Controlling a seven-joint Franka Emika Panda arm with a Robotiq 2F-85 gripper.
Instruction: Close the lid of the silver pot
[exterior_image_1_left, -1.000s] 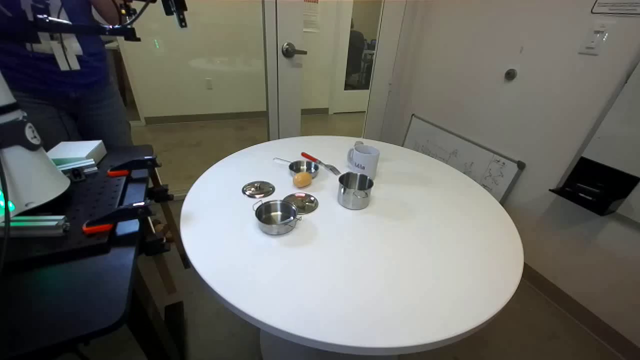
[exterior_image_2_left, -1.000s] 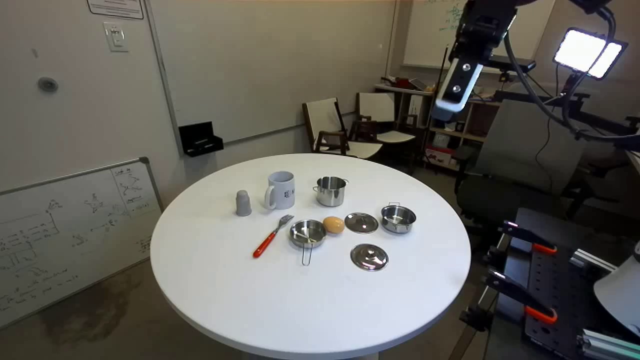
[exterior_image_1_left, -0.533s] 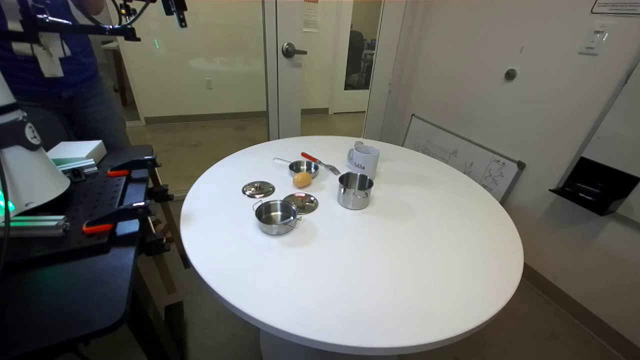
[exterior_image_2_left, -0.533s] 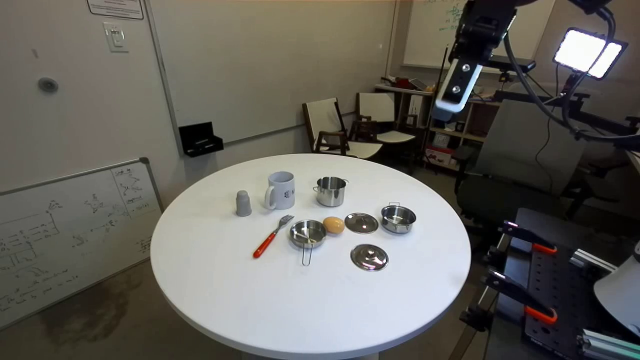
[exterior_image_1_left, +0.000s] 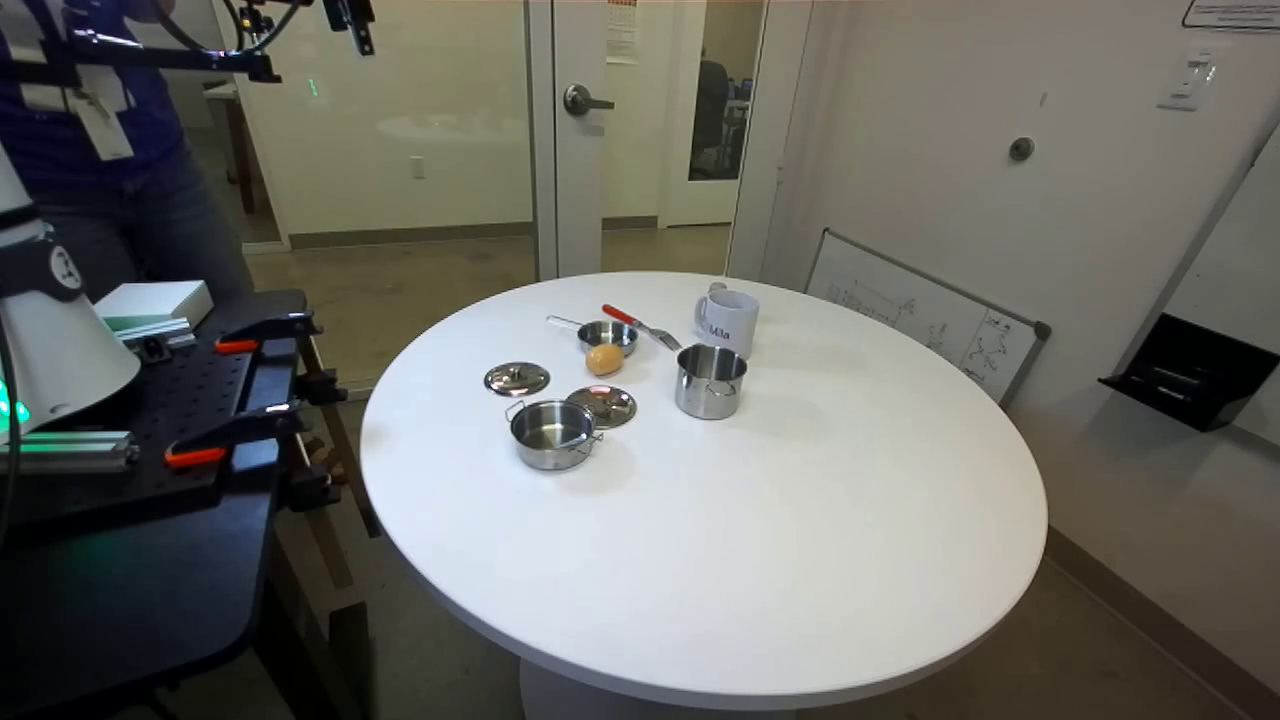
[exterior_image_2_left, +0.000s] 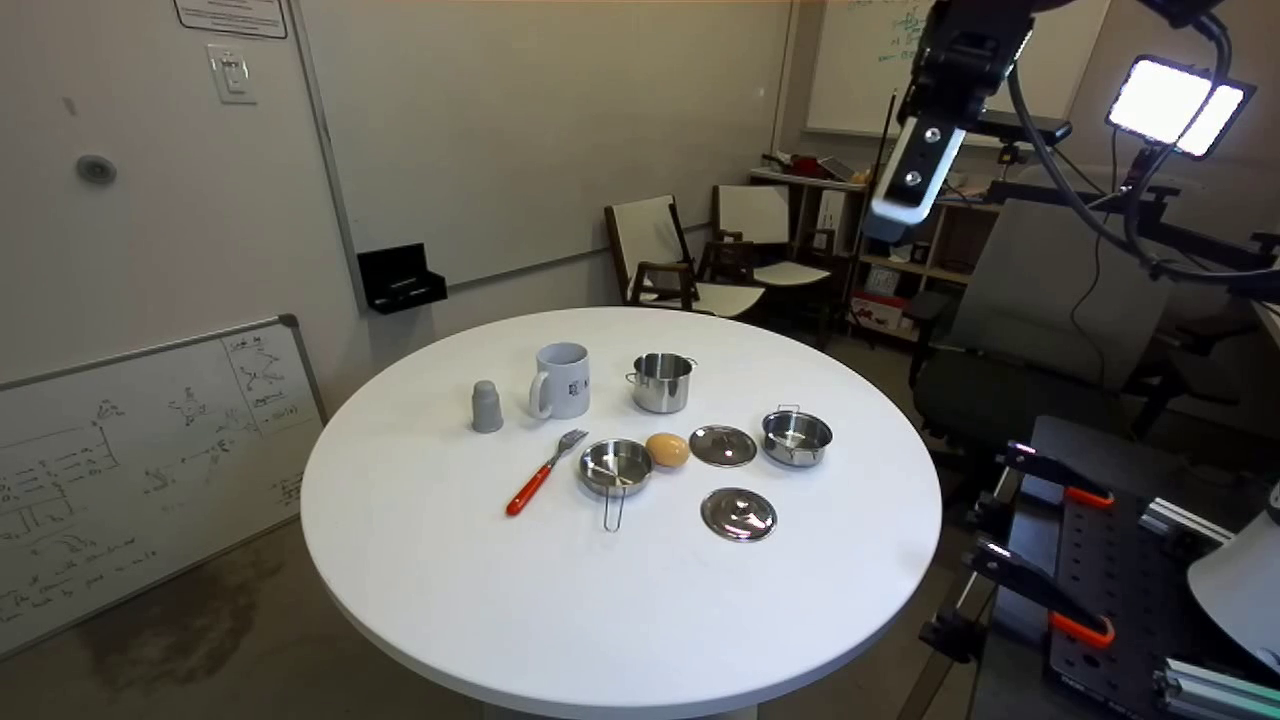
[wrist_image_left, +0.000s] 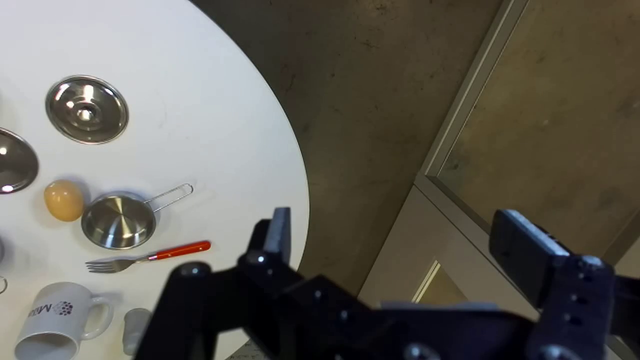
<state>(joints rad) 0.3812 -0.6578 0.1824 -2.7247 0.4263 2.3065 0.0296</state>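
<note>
The silver pot (exterior_image_1_left: 709, 388) stands upright and uncovered on the white table, and also shows in an exterior view (exterior_image_2_left: 661, 385). Two flat round silver lids with knobs lie on the table. One lid (exterior_image_2_left: 738, 514) lies apart and also shows in the wrist view (wrist_image_left: 86, 109). The other lid (exterior_image_2_left: 723, 446) lies between the egg and the wide bowl, and is cut off in the wrist view (wrist_image_left: 15, 161). I cannot tell which belongs to the pot. My gripper (wrist_image_left: 392, 220) is open and empty, high above the table's edge; it also shows in an exterior view (exterior_image_2_left: 900, 215).
A wide shallow silver bowl (exterior_image_1_left: 553, 440), a small handled pan (exterior_image_2_left: 615, 468), an egg (exterior_image_2_left: 667, 450), a red-handled fork (exterior_image_2_left: 540, 480), a mug (exterior_image_2_left: 563, 382) and a grey container (exterior_image_2_left: 487, 407) stand or lie on the round table (exterior_image_1_left: 800, 560). A person (exterior_image_1_left: 110, 170) stands behind the robot base.
The person behind the robot base has shifted slightly left in an exterior view. The gripper, lids and pot have not moved.
</note>
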